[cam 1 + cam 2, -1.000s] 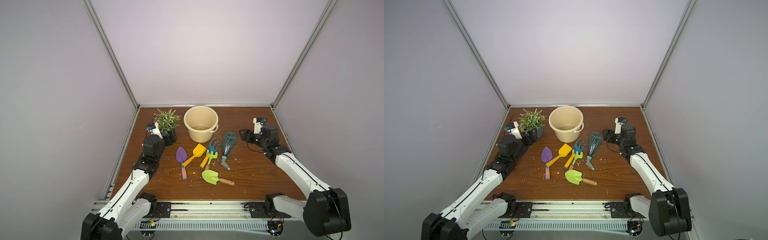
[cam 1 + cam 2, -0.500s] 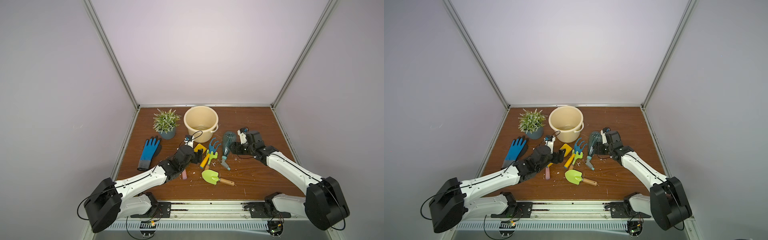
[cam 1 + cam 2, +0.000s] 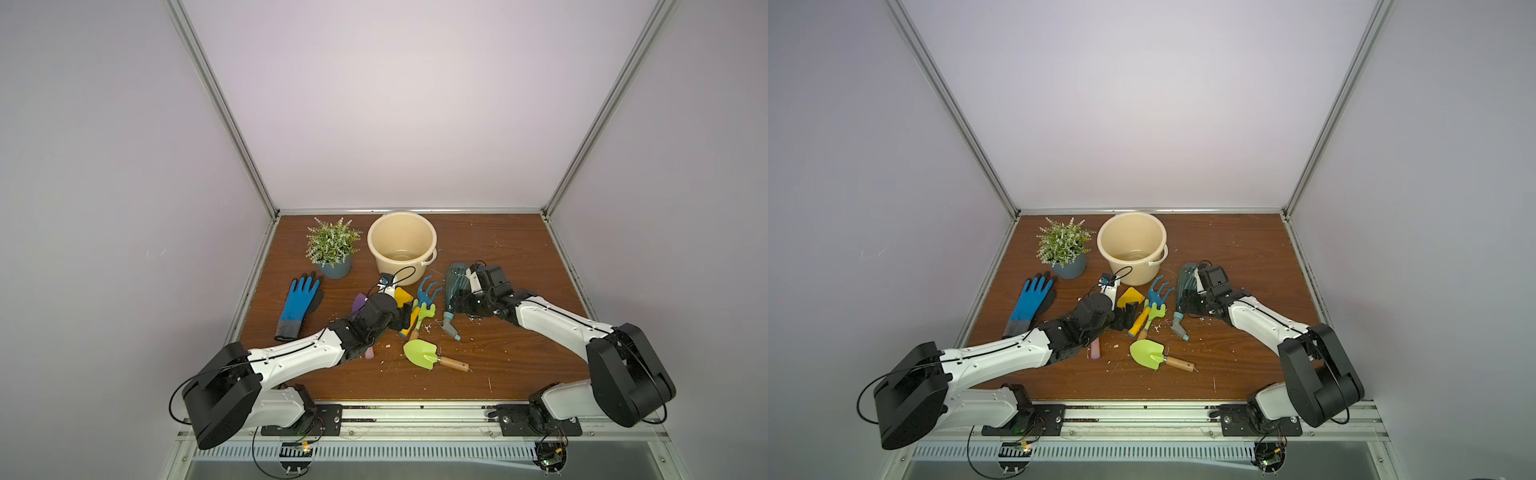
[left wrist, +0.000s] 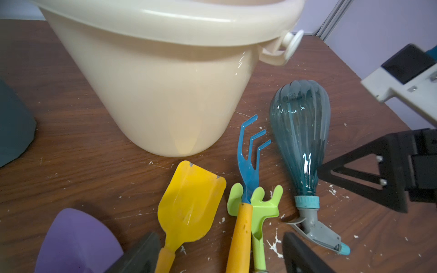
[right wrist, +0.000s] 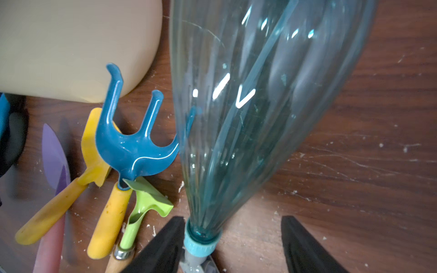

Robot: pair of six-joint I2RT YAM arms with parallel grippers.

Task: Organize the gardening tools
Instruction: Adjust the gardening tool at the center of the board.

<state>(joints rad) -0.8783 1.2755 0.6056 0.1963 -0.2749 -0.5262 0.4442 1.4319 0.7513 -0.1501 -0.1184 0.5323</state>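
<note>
Both arms are reaching into the pile at once, and that is what is worrying me. The left gripper is hanging low with its fingers wide apart, clamped on nothing, and the handles of the yellow trowel, the blue rake and the lime-green rake are all lying between them. Closing here, it is likely catching more than one, and since the blue rake is lying across the green one, lifting either is probably dragging its neighbour. The right gripper is also standing open, straddling the neck of the spray bottle, which is lying on its side on the table beside the rakes, just in front of the bucket. The bottle is round and glossy, so a pinch there may be squirting it sideways into the rakes or rolling it off. The purple trowel is lying partly under the left arm and the lime-green trowel is sitting apart, nearer the front. The two grippers are working near each other, so a wide swing is risking a knock.
</note>
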